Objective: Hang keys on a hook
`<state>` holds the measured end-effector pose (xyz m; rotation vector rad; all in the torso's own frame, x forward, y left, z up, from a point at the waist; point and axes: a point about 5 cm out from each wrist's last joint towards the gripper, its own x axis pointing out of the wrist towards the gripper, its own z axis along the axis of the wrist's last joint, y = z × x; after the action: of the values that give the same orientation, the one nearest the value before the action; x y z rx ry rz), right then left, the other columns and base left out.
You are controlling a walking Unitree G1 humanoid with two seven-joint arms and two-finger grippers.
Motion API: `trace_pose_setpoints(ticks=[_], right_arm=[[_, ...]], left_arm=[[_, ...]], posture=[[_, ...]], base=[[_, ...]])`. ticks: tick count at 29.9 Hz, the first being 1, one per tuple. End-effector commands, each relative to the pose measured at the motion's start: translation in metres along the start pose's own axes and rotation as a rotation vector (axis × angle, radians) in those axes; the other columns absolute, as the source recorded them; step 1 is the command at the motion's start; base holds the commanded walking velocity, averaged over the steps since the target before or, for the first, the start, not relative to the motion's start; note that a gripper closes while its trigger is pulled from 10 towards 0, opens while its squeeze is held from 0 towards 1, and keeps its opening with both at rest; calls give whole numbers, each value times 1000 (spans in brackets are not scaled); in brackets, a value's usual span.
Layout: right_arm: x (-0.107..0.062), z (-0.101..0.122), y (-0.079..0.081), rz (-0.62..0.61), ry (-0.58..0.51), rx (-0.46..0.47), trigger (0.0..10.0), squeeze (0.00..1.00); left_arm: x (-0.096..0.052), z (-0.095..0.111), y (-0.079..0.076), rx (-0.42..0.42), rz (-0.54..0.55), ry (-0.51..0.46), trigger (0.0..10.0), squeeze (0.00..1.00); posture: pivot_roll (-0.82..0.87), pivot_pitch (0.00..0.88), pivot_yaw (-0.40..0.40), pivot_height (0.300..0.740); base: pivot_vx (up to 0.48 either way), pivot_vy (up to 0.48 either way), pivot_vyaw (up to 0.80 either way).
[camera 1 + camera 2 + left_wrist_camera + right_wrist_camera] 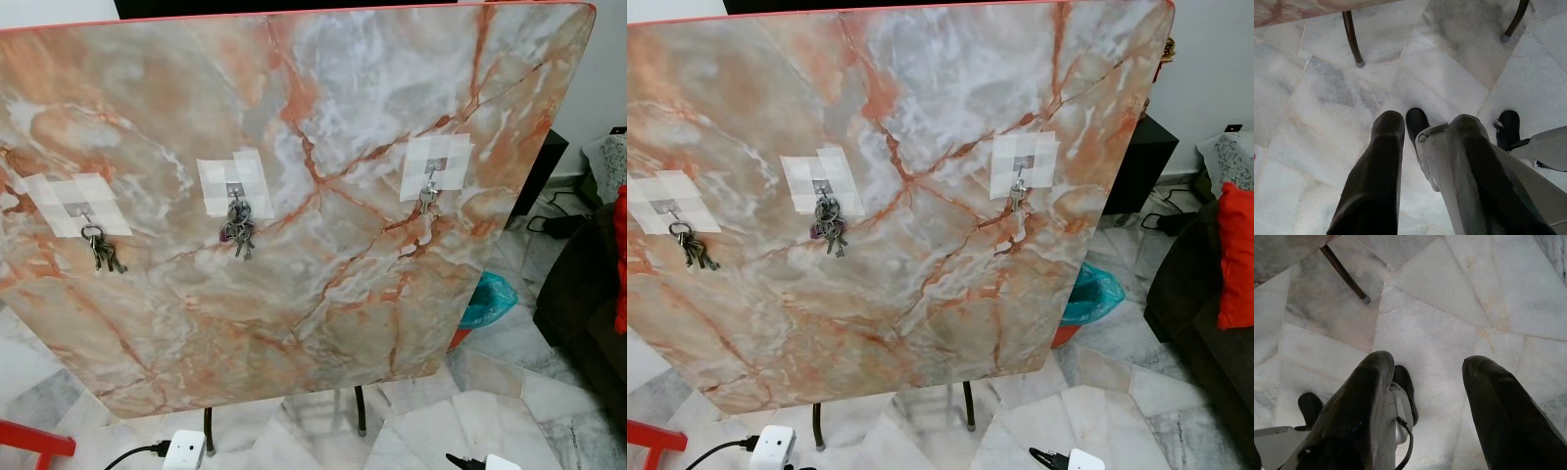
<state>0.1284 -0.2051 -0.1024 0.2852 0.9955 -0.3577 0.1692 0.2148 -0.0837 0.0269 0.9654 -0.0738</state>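
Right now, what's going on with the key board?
Nothing is being handled. Three taped hooks on the upright marble board each carry keys: the left bunch, the middle bunch and the right keys. The left gripper and right gripper hang open and empty over the floor tiles.

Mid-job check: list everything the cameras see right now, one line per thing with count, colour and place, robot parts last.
Marble board: one, pink and orange veined, standing tilted on dark metal legs.
Hooks on white tape patches: three, across the board: left, middle, right.
Key bunches: three, metallic, one hanging from each hook: left, middle, right.
Bag: one, teal, on the floor behind the board's right edge.
Cushion: one, red, on a dark sofa at far right.
Floor: white marble tiles.
Left end effector: black fingers apart, empty, pointing at the floor.
Right end effector: black fingers apart, empty, pointing at the floor.
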Motion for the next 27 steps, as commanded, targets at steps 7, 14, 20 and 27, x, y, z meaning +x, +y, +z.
trace_pose_setpoints(ticks=[7, 14, 20, 27], right_arm=[[0, 0, 2, 5, -3, -8, 10000, 0], [0, -1, 3, 8, -2, -15, 10000, 0], [0, -1, 4, 9, -5, -16, 10000, 0], [0, -1, 5, 11, -5, -21, 10000, 0]], left_arm=[[-2, -7, 4, -24, 13, 26, 10000, 0], [-3, -9, 4, -21, 15, 31, 10000, 0], [-3, -11, 4, -17, 12, 37, 10000, 0], [-3, -13, 4, -15, 11, 42, 10000, 0]], posture=[[-31, 0, -16, 740], [-33, 0, -13, 740], [-36, 0, -11, 740], [-34, 0, -8, 740]], base=[[0, 0, 0], [0, 0, 0], [0, 0, 0], [0, 0, 0]])
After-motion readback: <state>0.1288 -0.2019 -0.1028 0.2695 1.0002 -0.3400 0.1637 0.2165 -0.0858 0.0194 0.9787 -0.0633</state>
